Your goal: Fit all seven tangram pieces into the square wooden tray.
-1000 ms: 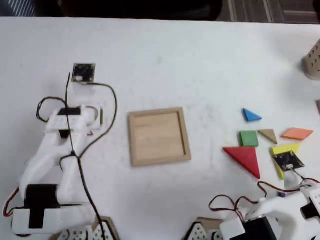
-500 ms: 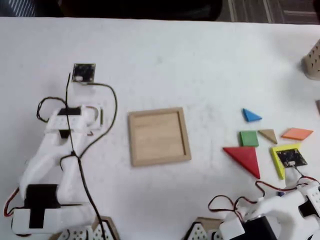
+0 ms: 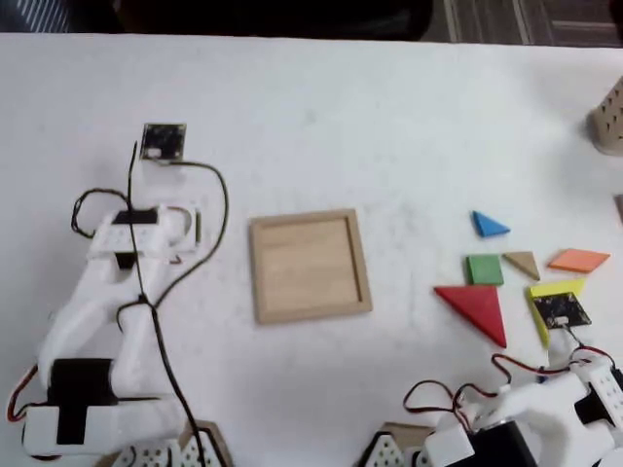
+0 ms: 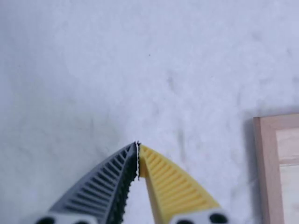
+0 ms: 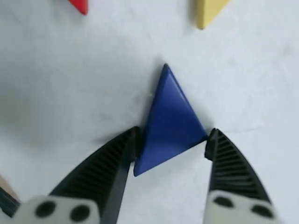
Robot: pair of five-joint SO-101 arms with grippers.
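The square wooden tray [image 3: 310, 265] lies in the middle of the table with nothing in it. To its right lie a light blue triangle [image 3: 490, 225], a green square [image 3: 484, 269], a tan triangle [image 3: 523, 263], an orange parallelogram [image 3: 578, 260], a big red triangle [image 3: 475, 308] and a yellow triangle [image 3: 555, 291], partly under the right arm's wrist board [image 3: 563, 311]. In the right wrist view my right gripper [image 5: 173, 137] is open, its fingers on either side of a dark blue triangle [image 5: 170, 121] that lies flat on the table. My left gripper [image 4: 137, 150] is shut on nothing, left of the tray edge [image 4: 264, 163].
The left arm [image 3: 117, 263] and its black cable stretch along the table's left side. A pale pegged object [image 3: 608, 122] stands at the far right edge. Tips of the red piece [image 5: 79, 5] and the yellow piece [image 5: 210, 11] lie beyond the dark blue triangle.
The right arm's wrist has shifted slightly back and forth over the yellow triangle. The left arm and the other pieces have stayed where they were.
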